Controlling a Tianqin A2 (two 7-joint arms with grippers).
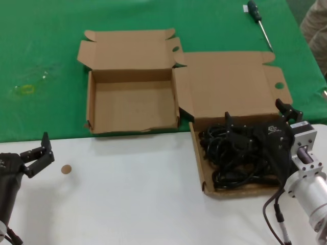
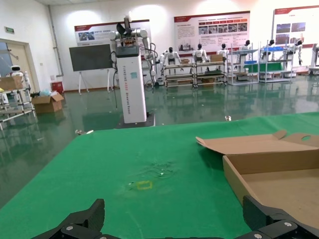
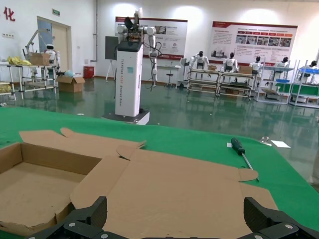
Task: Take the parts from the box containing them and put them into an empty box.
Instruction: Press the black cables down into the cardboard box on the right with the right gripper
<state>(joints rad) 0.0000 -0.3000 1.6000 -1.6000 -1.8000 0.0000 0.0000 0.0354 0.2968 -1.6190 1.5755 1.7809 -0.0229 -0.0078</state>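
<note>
The wide shallow box point(image 1: 205, 176) stands at the right, its broad lid point(image 1: 230, 84) with a round hole laid back. Black cord bundles point(image 1: 237, 155) fill it. My right gripper point(image 1: 255, 113) is open and empty, just above the cords at the box's back wall. In the right wrist view its fingers point(image 3: 94, 211) spread over the lid point(image 3: 174, 189); the cords are hidden there. The smaller empty box point(image 1: 133, 104) stands open at centre left and shows in the left wrist view point(image 2: 279, 174). My left gripper point(image 1: 37, 150) is open and empty over the white table at the near left.
A screwdriver point(image 1: 258, 18) lies on the green mat at the far right. A small brown disc point(image 1: 66, 169) lies on the white table near the left gripper. A yellowish mark point(image 1: 24, 90) is on the mat at left. A person's arm point(image 1: 314, 20) is at the top right corner.
</note>
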